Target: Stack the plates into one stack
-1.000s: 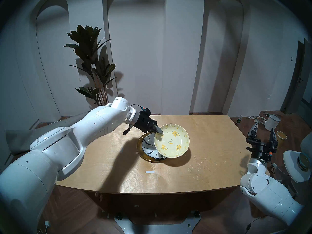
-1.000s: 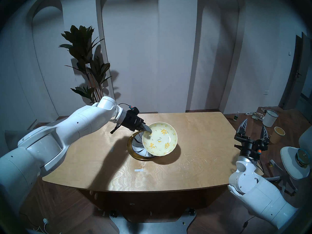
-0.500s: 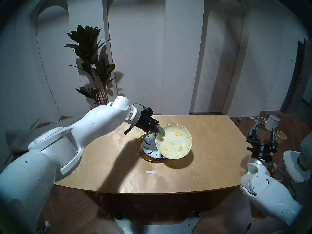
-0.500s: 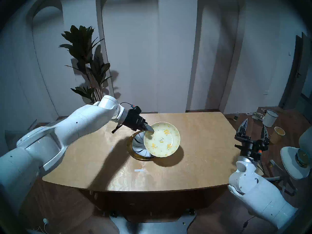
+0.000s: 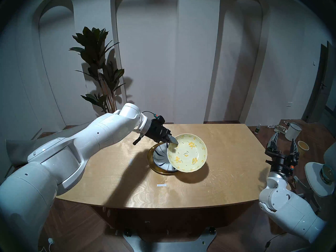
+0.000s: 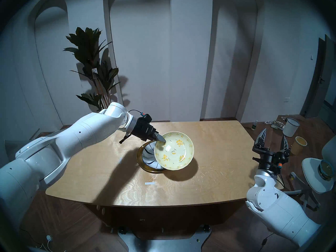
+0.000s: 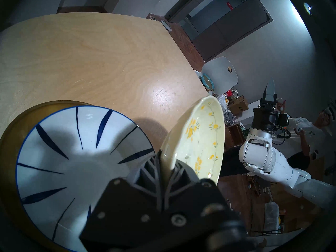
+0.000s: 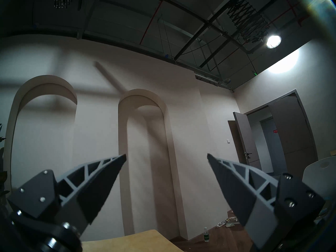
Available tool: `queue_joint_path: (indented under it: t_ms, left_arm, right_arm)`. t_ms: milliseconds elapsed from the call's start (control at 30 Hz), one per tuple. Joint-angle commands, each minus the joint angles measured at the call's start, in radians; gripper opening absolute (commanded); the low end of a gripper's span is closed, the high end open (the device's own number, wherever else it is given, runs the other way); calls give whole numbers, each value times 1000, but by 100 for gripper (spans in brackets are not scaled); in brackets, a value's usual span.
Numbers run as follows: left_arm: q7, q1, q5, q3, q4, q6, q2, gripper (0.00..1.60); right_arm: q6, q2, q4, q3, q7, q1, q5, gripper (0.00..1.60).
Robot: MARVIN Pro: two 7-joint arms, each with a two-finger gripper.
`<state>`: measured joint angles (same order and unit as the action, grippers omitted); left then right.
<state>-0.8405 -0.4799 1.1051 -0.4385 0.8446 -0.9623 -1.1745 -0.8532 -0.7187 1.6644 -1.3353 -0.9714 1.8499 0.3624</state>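
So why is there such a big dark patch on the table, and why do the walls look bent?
In the head views the left arm and the floral plate block a lamp and cast hard shadows on the table. The right wrist view shows that bright lamp, flaring. The bent arches and dark rim in every view are fisheye distortion.

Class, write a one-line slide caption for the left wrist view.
Left gripper pinches the pale-yellow floral plate by its rim, tilted beside the white-and-blue plate resting on the gold plate.
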Motion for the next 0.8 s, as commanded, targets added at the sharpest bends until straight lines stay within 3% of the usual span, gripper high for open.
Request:
queue_joint_path:
  t_ms: [0, 400, 767]
  left_arm:
    - [5, 25, 34, -7, 36, 2, -3, 0]
    - [49, 34, 62, -6, 58, 2, -14, 0]
    - [149, 55, 96, -24, 33, 2, -45, 0]
  right_arm:
    - [-14, 10, 5, -12, 1, 6, 0, 160]
    - [-26, 15, -6, -28, 11, 13, 10, 160]
    - [-38, 14, -7, -33, 27, 18, 26, 160]
